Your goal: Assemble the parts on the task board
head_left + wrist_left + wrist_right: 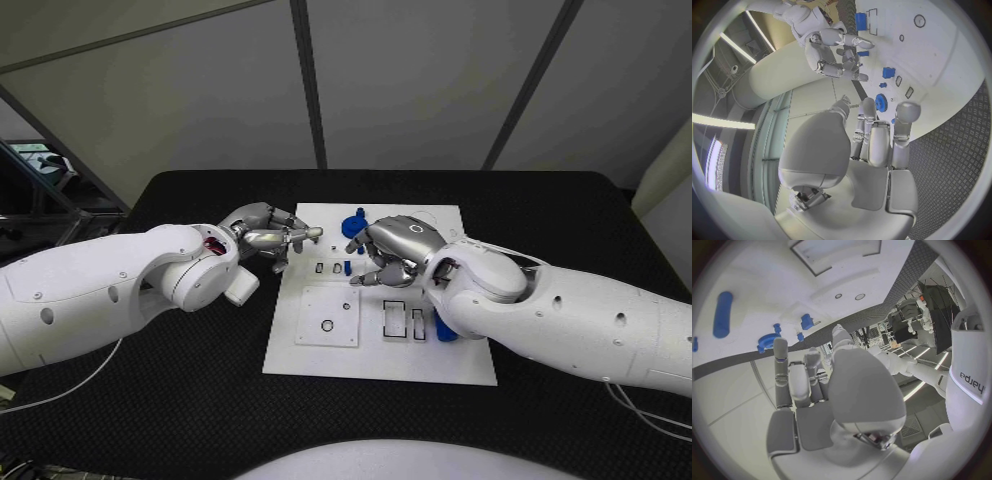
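Observation:
The white task board lies mid-table. A blue gear sits near its far edge, between my two hands; it also shows as the gear and the gear. My left hand hovers at the board's left edge, fingers apart and holding nothing. My right hand hangs over the board's far middle, fingers spread and bare, tips just short of the gear. A small blue part lies by the right hand. A long blue peg lies further off.
A blue block and another blue part rest on the board. One blue piece peeks out beside my right forearm. Rectangular slots and a square inset with a small hole mark the board's near half.

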Robot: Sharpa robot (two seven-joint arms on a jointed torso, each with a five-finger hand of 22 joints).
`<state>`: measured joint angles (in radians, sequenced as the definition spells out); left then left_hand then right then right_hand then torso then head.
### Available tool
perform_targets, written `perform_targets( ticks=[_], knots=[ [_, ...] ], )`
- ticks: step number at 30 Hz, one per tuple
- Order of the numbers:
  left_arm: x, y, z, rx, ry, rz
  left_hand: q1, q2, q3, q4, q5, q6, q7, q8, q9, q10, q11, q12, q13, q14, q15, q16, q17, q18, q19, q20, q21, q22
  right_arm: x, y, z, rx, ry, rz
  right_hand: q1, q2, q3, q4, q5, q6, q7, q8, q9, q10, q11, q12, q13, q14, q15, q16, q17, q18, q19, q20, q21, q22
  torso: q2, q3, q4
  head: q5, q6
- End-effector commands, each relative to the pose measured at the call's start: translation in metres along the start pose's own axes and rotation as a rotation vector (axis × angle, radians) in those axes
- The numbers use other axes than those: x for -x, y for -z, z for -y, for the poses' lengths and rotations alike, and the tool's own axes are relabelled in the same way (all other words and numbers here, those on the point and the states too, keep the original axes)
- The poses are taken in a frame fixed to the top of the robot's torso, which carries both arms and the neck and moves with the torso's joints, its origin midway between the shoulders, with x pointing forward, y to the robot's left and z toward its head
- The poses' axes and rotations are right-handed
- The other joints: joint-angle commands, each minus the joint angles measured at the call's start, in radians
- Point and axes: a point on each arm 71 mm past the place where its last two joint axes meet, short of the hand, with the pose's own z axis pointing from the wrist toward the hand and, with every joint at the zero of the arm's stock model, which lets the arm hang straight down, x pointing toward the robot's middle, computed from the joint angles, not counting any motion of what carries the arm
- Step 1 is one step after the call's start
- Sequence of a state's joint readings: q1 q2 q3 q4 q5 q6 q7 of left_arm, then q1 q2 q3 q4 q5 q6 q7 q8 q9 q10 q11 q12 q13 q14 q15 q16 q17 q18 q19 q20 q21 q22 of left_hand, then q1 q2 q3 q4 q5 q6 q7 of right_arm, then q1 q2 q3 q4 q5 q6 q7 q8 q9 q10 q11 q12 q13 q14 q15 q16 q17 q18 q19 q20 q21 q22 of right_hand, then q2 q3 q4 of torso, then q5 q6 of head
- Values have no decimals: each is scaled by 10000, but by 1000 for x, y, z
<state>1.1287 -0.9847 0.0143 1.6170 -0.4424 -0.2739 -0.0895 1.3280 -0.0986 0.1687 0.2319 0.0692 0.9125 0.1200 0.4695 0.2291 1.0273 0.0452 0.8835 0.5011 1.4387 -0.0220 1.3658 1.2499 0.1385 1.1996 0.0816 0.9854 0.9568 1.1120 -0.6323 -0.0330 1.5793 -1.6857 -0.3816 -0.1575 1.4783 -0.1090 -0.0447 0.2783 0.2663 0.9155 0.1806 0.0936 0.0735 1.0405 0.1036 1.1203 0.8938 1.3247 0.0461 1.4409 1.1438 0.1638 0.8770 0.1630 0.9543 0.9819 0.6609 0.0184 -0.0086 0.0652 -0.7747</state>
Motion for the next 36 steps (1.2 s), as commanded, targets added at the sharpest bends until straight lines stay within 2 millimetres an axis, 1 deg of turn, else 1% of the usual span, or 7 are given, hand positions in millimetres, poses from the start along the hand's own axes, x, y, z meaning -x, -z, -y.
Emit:
perform_targets(
  ticks=[1, 10, 15, 23, 27, 31, 36],
  knots=[
    [0, -2, 2, -389, -240, -554, 16, -93, 122, -49, -7, -204, 105, -114, -74, -183, 67, -142, -108, -553, 98, -718, -961, 277, -746, 94, -1061, -972, 19, 9, 2, 561, -985, 847, 443, 212, 173, -136, -66, 264, -55, 130, 20, -885, -92, -1374, -1565, -689, -105, -696, -1353, 224, -379, -94, -527, -461, -117, 11, -84, 59, 66],
    [7, -11, 6, -333, -438, -1132, 517, 141, 942, -320, -16, -752, 316, -657, -457, -894, 354, -1723, -1354, -2253, 238, -5525, -5878, 488, -244, 217, -3412, -3050, 69, 27, 62, -1633, -5787, 1287, 1596, 339, 2159, 33, -117, 269, 55, -135, -51, 690, 23, -7751, -6232, -1076, -158, -8679, -7940, 206, 392, -324, -3183, -2744, -340, 52, -320, 228, 225],
    [5, -19, 11, -78, -571, -1575, 574, 174, 1183, -380, -9, -931, 394, -782, -573, -1003, 370, -2303, -1842, -1745, 246, -5711, -5824, 460, 673, 167, -3627, -3400, 79, 36, 89, -2280, -8026, 1442, 1546, 82, 2806, -33, 55, 328, 295, -164, -57, 498, 284, -9106, -7254, -1978, 203, -10762, -8958, 142, 71, -58, -4198, -3522, -443, 89, -406, 266, 293],
    [-5, -33, 22, 266, -1086, -1965, 118, 101, 1098, -185, -7, -1143, 475, -818, -674, -922, 457, -2349, -2067, -1133, 328, -3766, -3666, -412, 2493, 190, 1019, 1137, 85, 48, 110, -2939, -9588, 2106, 1275, -164, 3247, -763, 21, 568, 112, -54, -13, 1922, 21, -9356, -7889, -254, -76, -11335, -9438, 241, 1317, -194, -4361, -4043, -557, 97, -465, 257, 350],
    [-10, -41, 26, 678, -1649, -2021, -581, 117, 748, 215, -13, -771, 355, -436, -560, -347, 346, -1335, -1586, -145, 244, -1296, -1041, -619, 2729, 162, 2245, 2380, 86, 57, 119, -3538, -9416, 2140, 520, -473, 2725, -824, 315, 925, -316, 170, 36, 3359, -545, -8564, -7327, 1753, -680, -10000, -8577, 229, 2520, -696, -3424, -3572, -597, 95, -497, 226, 373],
    [-15, -48, 29, 1362, -2706, -2140, -1377, 99, 90, 455, -9, -281, 58, 328, -234, 76, 62, 340, -614, 334, 49, 130, 555, -665, 2736, 25, 2703, 2843, 85, 66, 121, -3826, -8621, 1696, -446, -662, 1967, -783, 671, 1315, -618, 527, 120, 4279, -796, -3071, -1769, 2136, -893, -2195, -436, -658, 4708, -999, 1421, 1046, -606, 95, -506, 206, 371],
    [-20, -55, 33, 2333, -4577, -2308, -2480, 343, -1188, 615, -177, -124, -358, 1604, 526, 1166, -254, 3239, 2863, 906, -259, 1359, 2133, -679, 2661, -236, 2955, 3132, 85, 74, 112, -3660, -6827, 914, -1395, -319, 930, -752, 774, 1894, -958, 1703, 694, 4525, -1019, 2914, 4755, 2445, -1029, 1252, 4192, -1256, 6045, -1107, 4734, 4372, -568, 98, -513, 207, 350]
  ],
)
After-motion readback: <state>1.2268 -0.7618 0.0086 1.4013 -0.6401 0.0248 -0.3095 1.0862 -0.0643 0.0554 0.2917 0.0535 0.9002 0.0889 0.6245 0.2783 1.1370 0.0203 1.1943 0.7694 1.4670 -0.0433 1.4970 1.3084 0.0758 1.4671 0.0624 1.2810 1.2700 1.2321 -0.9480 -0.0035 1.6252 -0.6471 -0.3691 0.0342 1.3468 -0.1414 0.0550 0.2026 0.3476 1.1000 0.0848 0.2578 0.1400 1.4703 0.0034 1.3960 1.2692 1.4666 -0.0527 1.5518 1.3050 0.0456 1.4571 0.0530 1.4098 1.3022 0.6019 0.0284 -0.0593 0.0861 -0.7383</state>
